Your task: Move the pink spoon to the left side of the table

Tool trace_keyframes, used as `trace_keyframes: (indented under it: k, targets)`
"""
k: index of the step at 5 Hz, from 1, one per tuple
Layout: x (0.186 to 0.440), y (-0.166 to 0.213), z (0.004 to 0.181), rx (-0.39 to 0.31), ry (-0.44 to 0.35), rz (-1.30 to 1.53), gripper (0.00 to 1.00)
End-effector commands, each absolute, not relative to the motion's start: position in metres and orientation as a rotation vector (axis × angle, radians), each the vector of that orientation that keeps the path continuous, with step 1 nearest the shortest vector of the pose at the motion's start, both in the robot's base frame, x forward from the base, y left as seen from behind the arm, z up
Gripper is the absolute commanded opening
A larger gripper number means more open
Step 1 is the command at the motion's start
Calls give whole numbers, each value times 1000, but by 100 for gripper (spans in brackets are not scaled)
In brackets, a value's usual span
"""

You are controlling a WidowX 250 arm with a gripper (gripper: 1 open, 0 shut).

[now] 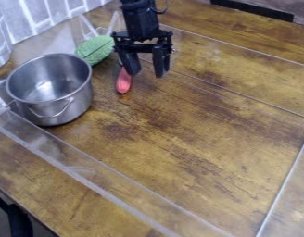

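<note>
The pink spoon point(122, 81) lies on the dark wooden table point(204, 130), its salmon-red handle pointing toward me just right of the steel pot. My gripper point(144, 68) hangs directly above and slightly right of the spoon's far end, its two black fingers spread apart and pointing down. Nothing is held between the fingers. The spoon's far end is partly hidden behind the left finger.
A steel pot point(47, 87) stands at the left edge. A green ribbed oval thing point(95, 48) lies behind the pot, left of the gripper. Clear plastic strips point(105, 171) cross the tabletop diagonally.
</note>
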State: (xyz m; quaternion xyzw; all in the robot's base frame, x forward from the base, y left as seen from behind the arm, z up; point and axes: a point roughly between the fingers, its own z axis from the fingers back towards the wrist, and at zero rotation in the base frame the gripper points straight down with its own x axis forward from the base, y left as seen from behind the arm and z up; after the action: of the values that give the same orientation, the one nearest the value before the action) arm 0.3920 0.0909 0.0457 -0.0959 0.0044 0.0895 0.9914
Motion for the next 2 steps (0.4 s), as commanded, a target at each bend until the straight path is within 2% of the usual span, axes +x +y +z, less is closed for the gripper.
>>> trace_keyframes:
  k: [1, 2]
  targets:
    - [396, 113, 64, -170, -53, 185, 100]
    - [394, 118, 63, -177, -47, 173, 100]
